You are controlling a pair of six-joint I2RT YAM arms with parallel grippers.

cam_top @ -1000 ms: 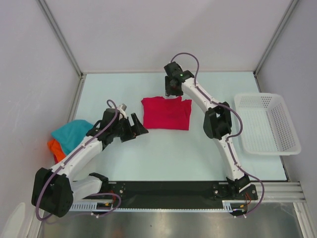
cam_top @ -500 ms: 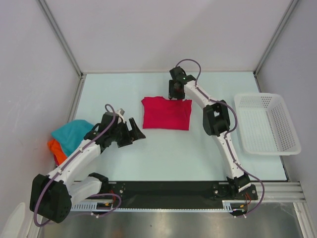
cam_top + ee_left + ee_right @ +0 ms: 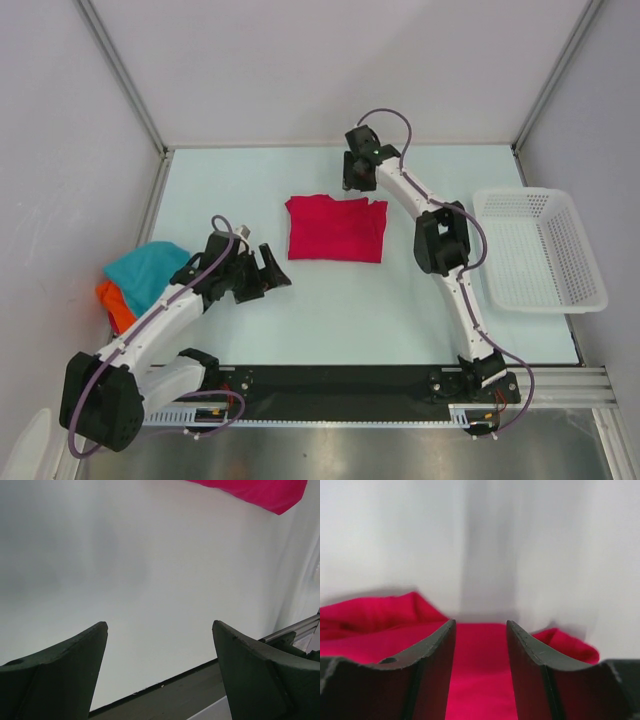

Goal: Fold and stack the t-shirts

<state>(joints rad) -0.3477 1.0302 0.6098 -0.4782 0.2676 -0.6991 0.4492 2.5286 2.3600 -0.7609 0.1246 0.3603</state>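
Crimson-pink t-shirt (image 3: 336,228) lies folded into a rough rectangle on the table (image 3: 340,310), toward the far side and near the middle. Teal-blue t-shirt (image 3: 145,268) sits bunched at the table's left edge, resting on the orange t-shirt (image 3: 113,303), which shows beneath it on the near side. Both are well apart from the crimson one.

Right arm (image 3: 440,250) reaches to the far edge of the crimson-pink t-shirt. The right jaws are parted by a narrow gap with nothing pinched. In the right wrist view the crimson cloth shows through the gap and below it. Cannot tell whether the tips touch the cloth.

Left arm (image 3: 165,315) points toward the crimson-pink t-shirt from its near left. The left jaws are spread wide over bare table, holding nothing, apart from the cloth. The left wrist view shows only a corner of crimson at top right.

White mesh basket (image 3: 540,250) sits at the right edge, well apart from all shirts.
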